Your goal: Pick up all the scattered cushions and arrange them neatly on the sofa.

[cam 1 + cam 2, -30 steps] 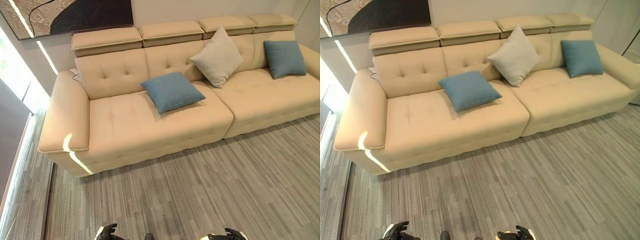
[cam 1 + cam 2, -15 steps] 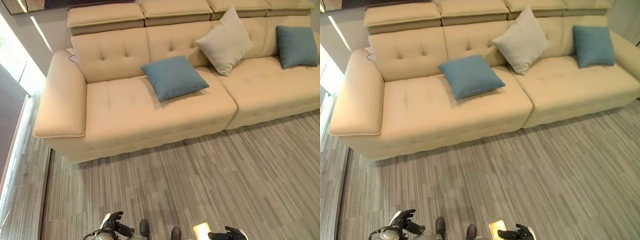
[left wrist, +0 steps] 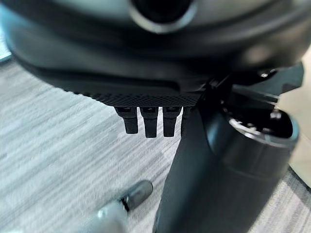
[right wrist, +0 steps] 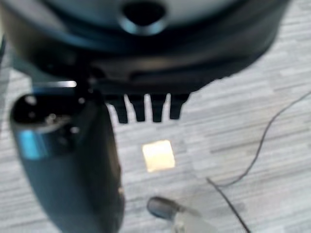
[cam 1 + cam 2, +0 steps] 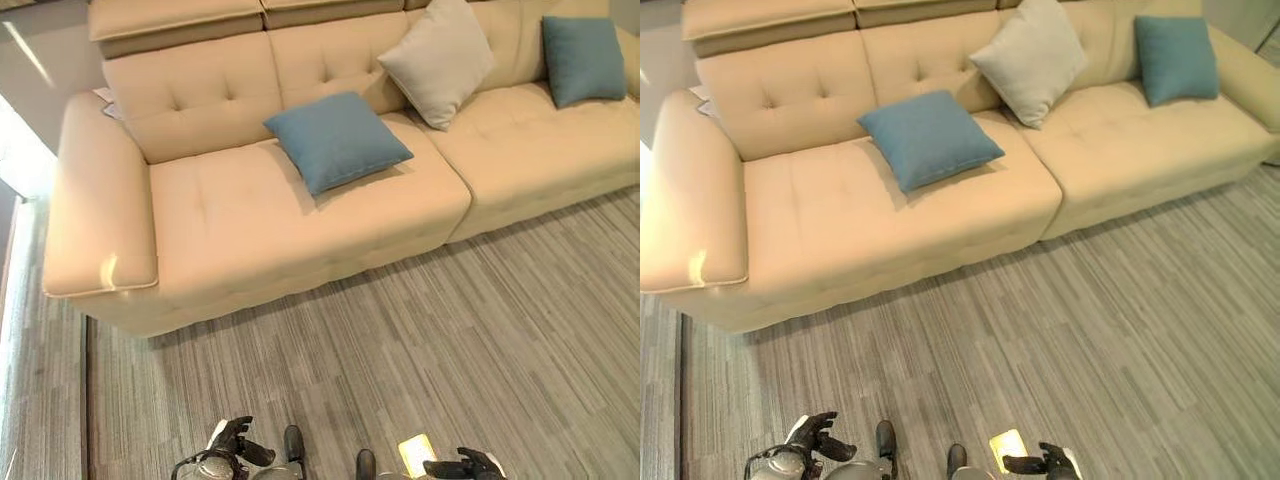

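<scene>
A cream tufted sofa (image 5: 250,215) stretched across the far side of the room, its broad left armrest (image 5: 95,215) nearest the window light. On the left seat a blue cushion (image 5: 337,140) lay tilted, its back edge propped against the backrest. To its right a pale grey cushion (image 5: 437,60) stood on one corner, leaning against the backrest above the seam between the two seat sections. Further right a second blue cushion (image 5: 584,60) rested upright against the backrest near the right end of the sofa. All three cushions were on the sofa and well apart from one another.

Grey striped carpet (image 5: 400,350) covered the floor between the sofa and the robot, with nothing lying on it in the way. A small bright patch of light (image 5: 1008,445) fell on the carpet close to the right hand.

The left hand (image 5: 232,442) hung low at the near edge of the head view, well short of the sofa, its fingers (image 3: 146,121) loosely extended downward and holding nothing. The right hand (image 5: 462,467) hung likewise at the near edge, its fingers (image 4: 143,109) straight and relaxed, empty, above the carpet.
</scene>
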{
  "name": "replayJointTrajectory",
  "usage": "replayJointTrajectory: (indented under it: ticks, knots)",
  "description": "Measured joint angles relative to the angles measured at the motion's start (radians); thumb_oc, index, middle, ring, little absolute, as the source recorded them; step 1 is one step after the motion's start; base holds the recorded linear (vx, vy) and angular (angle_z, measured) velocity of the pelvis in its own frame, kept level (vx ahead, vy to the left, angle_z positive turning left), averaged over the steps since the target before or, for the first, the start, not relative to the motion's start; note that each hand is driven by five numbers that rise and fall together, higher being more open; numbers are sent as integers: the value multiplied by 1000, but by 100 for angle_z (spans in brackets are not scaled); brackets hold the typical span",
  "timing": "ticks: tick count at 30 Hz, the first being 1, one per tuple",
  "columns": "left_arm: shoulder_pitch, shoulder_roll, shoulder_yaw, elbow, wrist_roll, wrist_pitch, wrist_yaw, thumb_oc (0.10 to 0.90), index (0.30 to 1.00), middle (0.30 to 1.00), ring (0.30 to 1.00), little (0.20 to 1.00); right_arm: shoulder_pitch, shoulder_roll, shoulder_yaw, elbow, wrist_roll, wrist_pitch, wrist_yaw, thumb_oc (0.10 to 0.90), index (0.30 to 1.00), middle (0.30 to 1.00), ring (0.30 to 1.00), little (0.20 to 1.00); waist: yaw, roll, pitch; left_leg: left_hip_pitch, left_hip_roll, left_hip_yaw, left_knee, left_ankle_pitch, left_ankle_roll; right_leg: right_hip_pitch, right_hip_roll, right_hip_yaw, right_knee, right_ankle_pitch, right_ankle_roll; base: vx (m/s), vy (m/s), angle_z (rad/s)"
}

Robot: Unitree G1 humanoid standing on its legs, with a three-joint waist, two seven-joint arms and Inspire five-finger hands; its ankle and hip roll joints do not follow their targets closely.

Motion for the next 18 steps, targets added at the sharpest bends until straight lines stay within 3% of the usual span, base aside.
replayJointTrajectory:
  ticks: [1, 3, 6, 10, 12, 14, 15, 18]
  knots:
    - [3, 15, 4, 5, -1, -1, 0, 800, 900, 900, 900, 900, -20, 1, 2, -3, -19, 4, 1, 800, 900, 900, 900, 900, 3, 8, 5, 23, 15, 32, 0, -13, 11, -78, -8, -4, 174, -25, 31, 125, 91, -52]
    - [9, 31, 7, 12, -1, 1, -2, 800, 900, 900, 900, 900, -10, -1, 16, -28, -29, 2, -2, 800, 900, 900, 900, 900, -6, 3, 2, 59, 10, 37, 0, -32, 20, -131, -31, -3, 326, -56, 56, 101, 60, -20]
    - [11, 44, 30, 4, -3, -3, -2, 800, 900, 900, 900, 900, -23, 3, 40, -36, -39, 10, -2, 800, 900, 900, 900, 900, 2, -7, -2, 87, 3, 43, 0, -60, 30, -157, -60, -4, 356, -66, 62, 205, 4, -9]
    - [36, 40, 44, 39, -4, 5, -3, 800, 900, 900, 900, 900, -37, 31, 60, -68, -46, 15, -2, 800, 900, 900, 900, 900, -22, -10, -5, 117, 3, 52, 0, -83, 28, -173, -57, -8, 181, -60, 52, 202, -77, -11]
    - [49, 35, 46, 47, -4, 10, -4, 800, 900, 900, 900, 900, -36, 31, 67, -85, -52, 15, -2, 800, 900, 900, 900, 900, -32, -18, -10, 129, 3, 53, -1, -98, 18, -214, -54, -7, 61, 0, 45, 202, -114, 2]
    - [75, 39, 54, 45, -4, 10, -6, 800, 900, 900, 900, 900, -17, 35, 83, -85, -56, 15, -2, 800, 900, 900, 900, 900, -36, -41, -27, 152, 0, 35, -2, -109, -8, -204, -54, -6, -6, 105, 32, 123, -94, 27]
    - [92, 31, 64, 44, -4, 10, -8, 800, 900, 900, 900, 900, 3, 33, 87, -71, -58, 20, -2, 800, 900, 900, 900, 900, -32, -42, -44, 178, 15, 15, -1, -121, -32, -165, -34, -7, -33, 172, -10, 163, -142, 30]
    - [117, 23, 64, 45, -4, 9, -13, 800, 900, 900, 900, 900, 25, 19, 83, -69, -57, 21, -2, 800, 900, 900, 900, 900, -31, -9, -79, 173, 79, -21, 9, -126, -71, -79, 30, -58, -158, 193, -41, 148, -161, 27]
